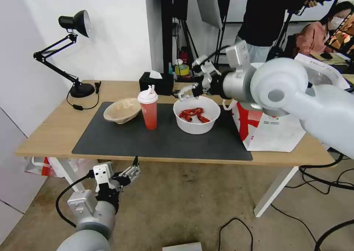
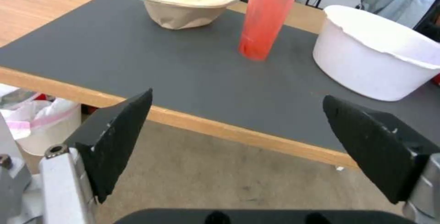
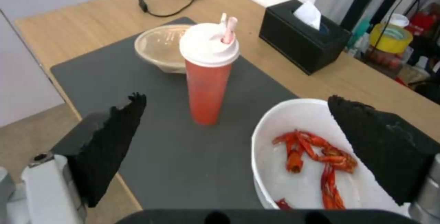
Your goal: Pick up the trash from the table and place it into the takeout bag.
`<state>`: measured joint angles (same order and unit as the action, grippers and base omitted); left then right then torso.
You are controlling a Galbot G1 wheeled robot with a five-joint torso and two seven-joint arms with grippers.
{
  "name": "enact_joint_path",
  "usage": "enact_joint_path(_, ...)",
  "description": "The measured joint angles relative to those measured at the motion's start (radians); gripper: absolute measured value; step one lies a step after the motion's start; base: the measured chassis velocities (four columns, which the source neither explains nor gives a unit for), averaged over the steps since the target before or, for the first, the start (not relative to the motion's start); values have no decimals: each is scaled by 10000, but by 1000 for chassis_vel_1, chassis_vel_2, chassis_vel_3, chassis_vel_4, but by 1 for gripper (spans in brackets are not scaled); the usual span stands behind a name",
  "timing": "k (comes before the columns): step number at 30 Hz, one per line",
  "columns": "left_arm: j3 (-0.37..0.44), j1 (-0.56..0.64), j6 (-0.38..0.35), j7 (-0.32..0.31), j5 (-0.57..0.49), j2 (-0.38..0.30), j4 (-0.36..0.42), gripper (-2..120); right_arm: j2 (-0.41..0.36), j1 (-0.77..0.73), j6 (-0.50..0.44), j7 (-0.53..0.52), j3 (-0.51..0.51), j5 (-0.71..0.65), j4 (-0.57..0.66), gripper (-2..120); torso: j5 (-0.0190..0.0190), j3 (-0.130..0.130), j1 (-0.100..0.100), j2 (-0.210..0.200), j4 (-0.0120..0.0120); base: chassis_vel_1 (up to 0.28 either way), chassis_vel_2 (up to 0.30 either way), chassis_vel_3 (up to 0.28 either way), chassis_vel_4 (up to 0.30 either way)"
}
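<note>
White wall at twelve o'clock, black desk lamp at ten, brownish floor at six, cables trailing at four o'clock.

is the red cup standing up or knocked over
Upright. The red cup stands on its base on the dark mat, white lid and straw on top, between the beige bowl and white bowl.

mat on counter | on mat, left to right: pulp bowl, drink cup, bowl of scraps | takeout bag right of mat | tissue box behind cup
</note>
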<state>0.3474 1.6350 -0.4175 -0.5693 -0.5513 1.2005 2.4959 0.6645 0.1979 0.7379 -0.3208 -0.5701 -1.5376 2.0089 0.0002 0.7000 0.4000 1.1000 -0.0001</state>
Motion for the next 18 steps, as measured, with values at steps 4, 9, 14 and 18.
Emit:
enact_joint_path(4, -27, 37, 31, 2, 42, 49, -13, 100, -295, -43, -8, 500, 17, 250, -3, 100, -2, 0, -1, 1, 0, 0, 0, 0, 0)
enact_joint_path(9, -41, 25, 34, 4, 51, 57, -26, 100, -440, 20, -14, 889, -57, 374, -52, 100, -2, 0, -1, 0, 0, 0, 0, 0, 0)
enact_joint_path(14, -31, -23, 40, 4, 44, 9, -44, 100, -507, 51, -18, 1458, -371, 661, -279, 100, -3, 0, -1, 0, 1, 0, 0, 0, 0)
enact_joint_path(18, -28, -35, 46, 4, 41, 7, -45, 100, -445, 72, -20, 1693, -549, 838, -581, 100, -1, 0, 0, 0, 0, 0, 0, 0, 0)
